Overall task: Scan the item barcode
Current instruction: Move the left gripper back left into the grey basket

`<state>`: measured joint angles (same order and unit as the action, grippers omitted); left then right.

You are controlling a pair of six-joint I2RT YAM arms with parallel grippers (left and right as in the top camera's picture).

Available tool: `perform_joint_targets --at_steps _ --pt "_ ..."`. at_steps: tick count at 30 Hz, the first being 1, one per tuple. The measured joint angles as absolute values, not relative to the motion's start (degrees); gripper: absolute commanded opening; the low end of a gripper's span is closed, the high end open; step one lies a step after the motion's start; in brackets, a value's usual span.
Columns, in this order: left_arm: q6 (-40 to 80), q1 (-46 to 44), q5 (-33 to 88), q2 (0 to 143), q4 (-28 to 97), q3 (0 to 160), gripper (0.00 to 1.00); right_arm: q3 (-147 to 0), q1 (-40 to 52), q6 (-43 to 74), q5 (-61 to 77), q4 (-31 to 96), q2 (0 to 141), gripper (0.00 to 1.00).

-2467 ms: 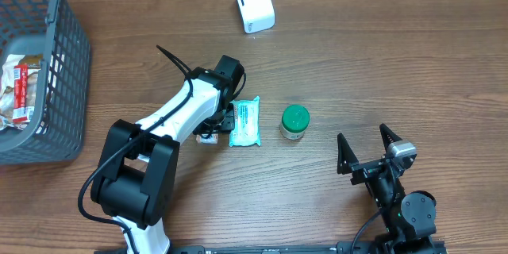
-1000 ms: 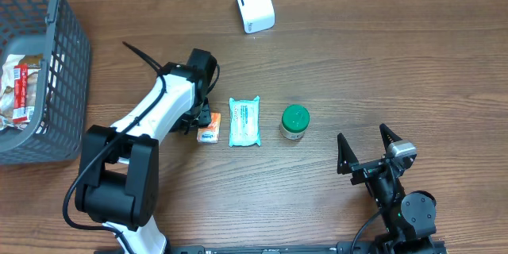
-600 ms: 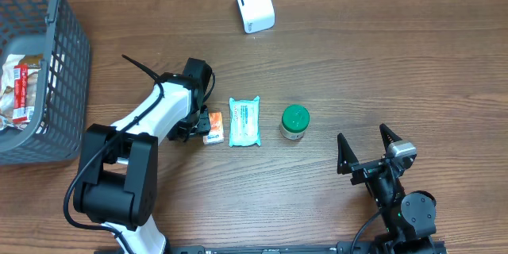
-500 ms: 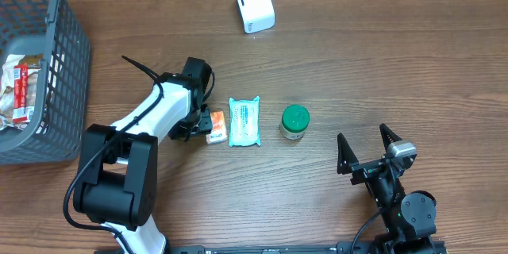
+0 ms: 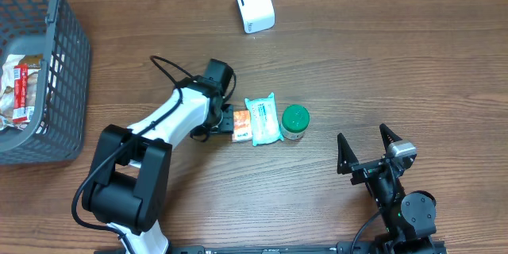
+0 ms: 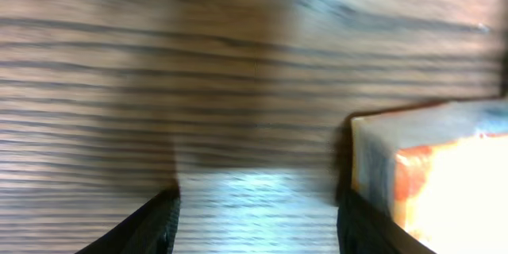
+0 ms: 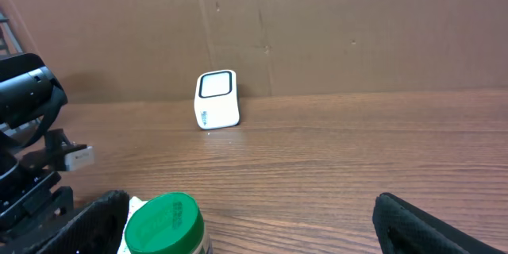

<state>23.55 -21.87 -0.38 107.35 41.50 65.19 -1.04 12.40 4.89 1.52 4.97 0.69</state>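
The left gripper (image 5: 228,121) hangs low, fingers spread with only bare wood between them. The small orange-and-white carton (image 5: 240,124) lies just right of it, touching the pale blue wipes packet (image 5: 263,119), which sits close against the green-lidded jar (image 5: 294,121). I'd centre the fingers over the carton before pinching, or the row gets shoved. The table is open far toward the white box-shaped scanner (image 5: 254,5), and the grey mesh basket (image 5: 71,55) is well left. The right gripper (image 5: 362,135) is near, its fingers wide and empty.

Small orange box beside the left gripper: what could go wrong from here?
1. The small orange box sits outside the left gripper, beside one finger; closing may miss it.
2. It lies close against the pale-blue wipes pack, which sits close against the green-lidded jar; a shove could topple the jar.
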Motion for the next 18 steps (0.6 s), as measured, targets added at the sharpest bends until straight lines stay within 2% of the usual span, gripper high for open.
perform_joint_targets --at_steps 8,13,16,18 --pt "23.6 -22.5 -0.8 107.4 43.4 65.4 0.56 -1.0 12.4 4.9 1.5 5.0 0.7 1.0" --pt "23.1 -21.2 -5.0 107.2 52.8 71.0 0.61 -1.0 12.4 4.9 1.5 5.0 0.7 1.0" --pt "21.8 -20.1 -9.3 106.5 58.8 78.9 0.58 -1.0 12.4 4.9 1.5 5.0 0.7 1.0" --pt "20.2 -19.3 -14.0 105.8 63.2 85.7 0.7 -1.0 12.4 4.9 1.5 5.0 0.7 1.0"
